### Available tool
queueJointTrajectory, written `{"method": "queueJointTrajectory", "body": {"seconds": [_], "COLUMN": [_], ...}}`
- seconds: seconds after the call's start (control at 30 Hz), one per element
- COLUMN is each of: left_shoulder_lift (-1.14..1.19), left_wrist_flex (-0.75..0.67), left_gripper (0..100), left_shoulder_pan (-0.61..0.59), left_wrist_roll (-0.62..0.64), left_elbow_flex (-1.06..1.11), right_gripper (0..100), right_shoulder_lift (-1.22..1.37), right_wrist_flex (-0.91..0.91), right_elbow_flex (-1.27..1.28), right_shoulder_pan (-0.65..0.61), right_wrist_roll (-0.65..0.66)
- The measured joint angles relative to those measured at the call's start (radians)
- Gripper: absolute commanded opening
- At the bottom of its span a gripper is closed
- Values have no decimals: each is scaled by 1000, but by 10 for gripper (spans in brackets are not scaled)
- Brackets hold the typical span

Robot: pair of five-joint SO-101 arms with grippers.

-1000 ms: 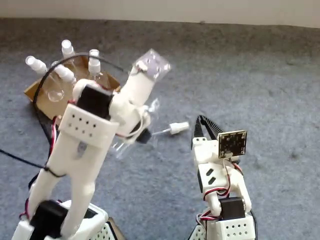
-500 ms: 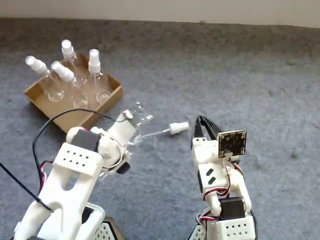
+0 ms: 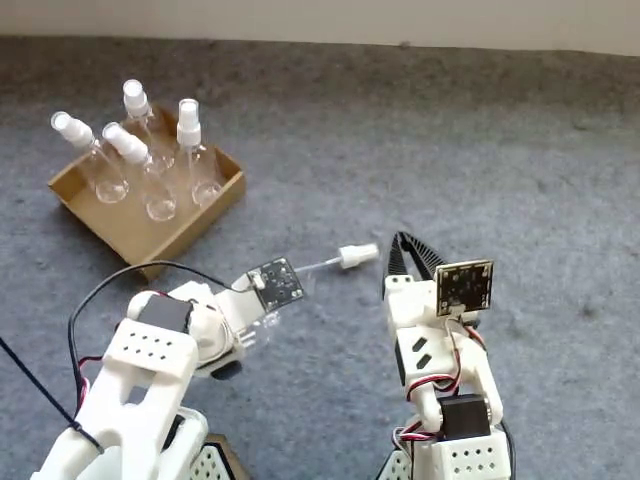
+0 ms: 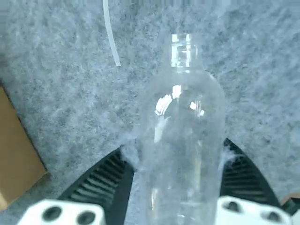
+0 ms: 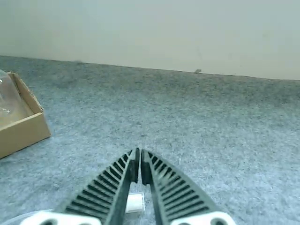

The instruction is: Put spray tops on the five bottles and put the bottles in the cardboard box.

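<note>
Overhead view: cardboard box point(image 3: 105, 225) sits well beyond the left arm, with four capped bottles point(image 3: 188, 125) standing inside. One loose spray top point(image 3: 357, 256) lies on the grey surface point(image 3: 520, 180), its head just beside the tips of the right claw point(image 3: 403, 252), which are pressed together on nothing. Its thin tube point(image 3: 318, 265) points toward the left arm

Left wrist view: left claw point(image 4: 176, 150) is opening around the fifth bottle's clear body, one jaw on each side. The bare neck point(image 4: 181, 44) points away from the claw, and the tube's end lies just past it

Right wrist view: right claw's jaws meet, with the white spray head just under the tips and the box far ahead to one side

Likely best approach: hold the bottle steady with the neck clear, spread the right claw, grip the head rather than the tube, thread the tube in first, then press straight down
</note>
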Motion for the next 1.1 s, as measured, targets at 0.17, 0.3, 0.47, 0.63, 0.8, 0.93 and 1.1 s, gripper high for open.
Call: {"method": "queueJointTrajectory", "body": {"seconds": [0.17, 0.3, 0.47, 0.63, 0.8, 0.93, 1.1], "left_shoulder_lift": [-8, -8, -8, 23, 203, 351, 477], "left_wrist_flex": [0, 14, 109, 132, 133, 129, 49], "left_gripper": [242, 242, 243, 243, 242, 239, 239], "left_shoulder_pan": [-3, -2, -5, -3, 75, 94, 101], "left_wrist_roll": [-9, -9, -9, -9, 68, 81, 83], "left_elbow_flex": [0, -12, -120, -149, -204, -245, -247], "right_gripper": [9, 9, 9, 9, 9, 9, 9], "right_shoulder_lift": [0, 0, 0, 0, 0, 0, 0], "right_wrist_flex": [0, 0, 0, 0, 0, 0, 0], "right_elbow_flex": [0, 0, 0, 0, 0, 0, 0], "right_shoulder_pan": [0, 0, 0, 0, 0, 0, 0], "right_wrist_roll": [0, 0, 0, 0, 0, 0, 0]}}
